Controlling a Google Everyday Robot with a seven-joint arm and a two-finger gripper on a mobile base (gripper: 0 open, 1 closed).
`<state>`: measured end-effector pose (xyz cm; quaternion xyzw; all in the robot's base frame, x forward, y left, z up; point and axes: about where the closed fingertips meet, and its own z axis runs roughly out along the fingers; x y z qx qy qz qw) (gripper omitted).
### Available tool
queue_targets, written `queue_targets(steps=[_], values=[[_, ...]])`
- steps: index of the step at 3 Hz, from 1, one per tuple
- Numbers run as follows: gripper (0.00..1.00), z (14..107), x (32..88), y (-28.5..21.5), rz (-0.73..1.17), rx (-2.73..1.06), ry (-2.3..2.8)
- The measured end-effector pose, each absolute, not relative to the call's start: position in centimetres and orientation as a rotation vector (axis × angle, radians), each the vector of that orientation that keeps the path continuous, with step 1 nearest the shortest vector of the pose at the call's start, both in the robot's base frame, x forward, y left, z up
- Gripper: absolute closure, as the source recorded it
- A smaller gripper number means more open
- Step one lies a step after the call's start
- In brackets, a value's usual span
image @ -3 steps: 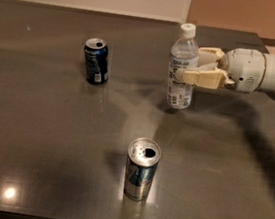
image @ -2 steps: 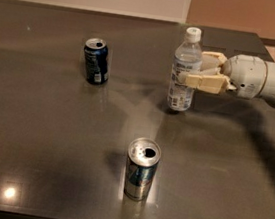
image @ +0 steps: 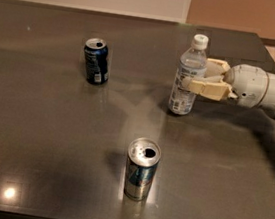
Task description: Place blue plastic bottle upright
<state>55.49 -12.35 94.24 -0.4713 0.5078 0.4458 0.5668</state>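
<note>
Sideways, claw (image: 193, 74) opens around blue plastic bottle (image: 181, 99) midway.

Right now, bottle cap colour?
White cap, camera view; gripper opens around the blue plastic bottle midway.

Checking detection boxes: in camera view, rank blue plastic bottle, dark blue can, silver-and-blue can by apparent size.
1. blue plastic bottle, tallest, the gripper opening around it from the right.
2. silver-and-blue can, though nearest the camera, which inflates it.
3. dark blue can; real order of the cans unsure.
</note>
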Motion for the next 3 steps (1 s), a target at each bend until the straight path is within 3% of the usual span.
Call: queue_targets(steps=[1, 2, 3], values=[[0.13, 93.6, 55.6, -12.9, 1.049, -1.087, 1.189], [0.0, 92.5, 55.9, -13.5, 1.049, -1.076, 1.216], [0.0, 92.5, 55.9, -13.5, 1.049, -1.076, 1.216]])
